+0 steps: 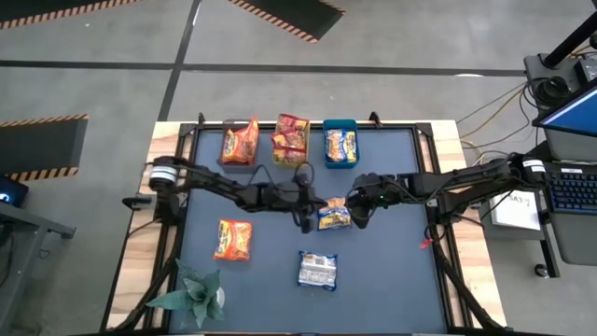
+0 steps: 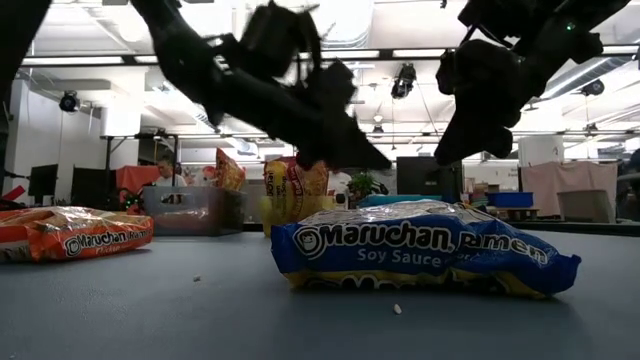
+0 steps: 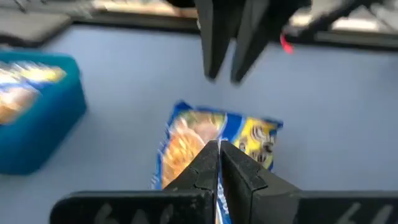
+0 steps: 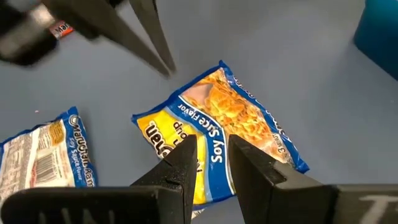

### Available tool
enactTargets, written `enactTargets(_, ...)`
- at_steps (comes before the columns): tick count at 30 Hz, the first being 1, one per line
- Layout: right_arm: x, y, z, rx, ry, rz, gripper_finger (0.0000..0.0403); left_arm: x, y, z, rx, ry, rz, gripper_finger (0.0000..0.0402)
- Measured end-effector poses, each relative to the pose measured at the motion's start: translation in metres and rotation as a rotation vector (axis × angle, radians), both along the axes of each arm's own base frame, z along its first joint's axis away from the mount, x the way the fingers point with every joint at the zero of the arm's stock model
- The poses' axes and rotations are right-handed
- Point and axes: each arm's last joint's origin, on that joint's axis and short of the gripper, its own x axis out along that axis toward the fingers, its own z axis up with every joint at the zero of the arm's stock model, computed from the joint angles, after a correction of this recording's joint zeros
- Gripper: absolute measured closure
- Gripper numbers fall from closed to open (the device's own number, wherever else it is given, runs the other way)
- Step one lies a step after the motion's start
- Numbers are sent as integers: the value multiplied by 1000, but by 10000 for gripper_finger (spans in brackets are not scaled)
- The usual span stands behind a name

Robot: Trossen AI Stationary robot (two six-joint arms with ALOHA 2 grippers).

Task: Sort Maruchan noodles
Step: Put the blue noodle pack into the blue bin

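While both arms hung over the blue-and-yellow packet lying mid-table, the left gripper was pinched together and the right gripper stood slightly apart, empty. Crowded so close, they risked colliding or nudging the packet away.

Both arms crowd the middle of the dark blue worktop over the blue-and-yellow crinkly noodle packet. Three bins line the far edge; the worktop's near right corner lies bare, a green leafy plant blocking the left.
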Motion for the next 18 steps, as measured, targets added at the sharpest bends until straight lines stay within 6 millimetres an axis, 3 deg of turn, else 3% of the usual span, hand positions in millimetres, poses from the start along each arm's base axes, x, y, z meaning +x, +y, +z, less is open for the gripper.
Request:
enactTargets(5,0,0,-2,49,10,-49,321,15,0,-24,-4,77,-1,402)
enactTargets(10,-5,1,-7,154,66,-125,313,18,-2,-38,-26,113,-48,402)
enactTargets(18,-14,3,-19,332,164,-214,208,16,-5,-47,-63,130,-112,402)
